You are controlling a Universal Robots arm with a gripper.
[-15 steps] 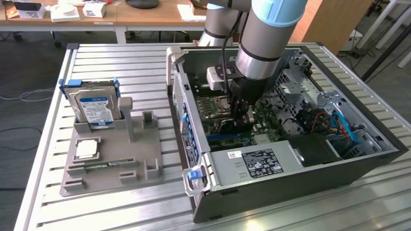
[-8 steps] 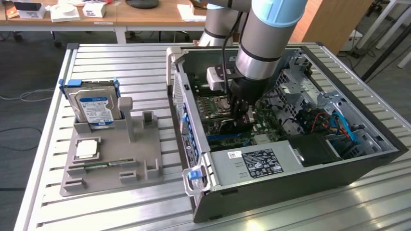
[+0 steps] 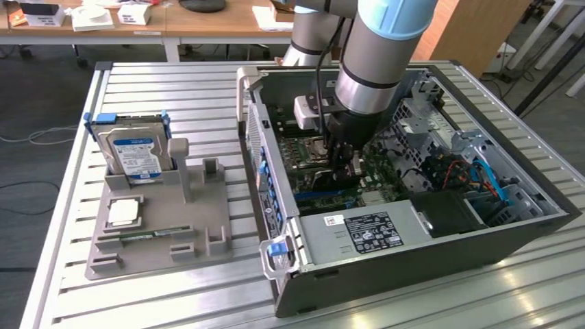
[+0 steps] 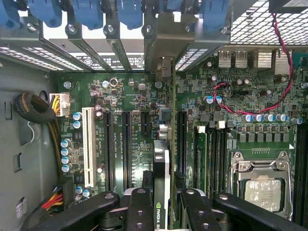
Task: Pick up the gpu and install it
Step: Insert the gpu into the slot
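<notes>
Between the black fingers (image 4: pixel 139 207) of the gripper (image 4: pixel 166 195) we find the gpu (image 4: pixel 161 166), seen edge-on. The claw is clenched on it, one finger pressed against each face. The card stands upright over the green motherboard (image 4: pixel 130 96), and its long edge runs parallel to the black expansion slots (image 4: pixel 126 144). Its silvery bracket (image 4: pixel 168 36) reaches up to the row of slot openings in the case wall, just under the blue clips (image 4: pixel 91 12). We cannot tell whether the card's lower edge is already seated in a slot or only hangs above it.

To one side of the card lies a white slot (image 4: pixel 88 144). To the other side sit the upright memory modules (image 4: pixel 202 154) and, farther off, the processor socket (image 4: pixel 262 185) in its metal frame. A red wire (image 4: pixel 284 72) loops across the board near the perforated wall.

In the exterior view the arm (image 3: pixel 375 62) reaches straight down into the open computer case (image 3: pixel 512 233), which lies on its side on the slatted table (image 3: pixel 137 89).

Well apart from the case, toward the exterior view's left, a grey holder (image 3: pixel 210 233) carries the hard drive (image 3: pixel 135 152), which stands upright. A green memory stick (image 3: pixel 137 236) lies flat in one of the holder's lower grooves.
</notes>
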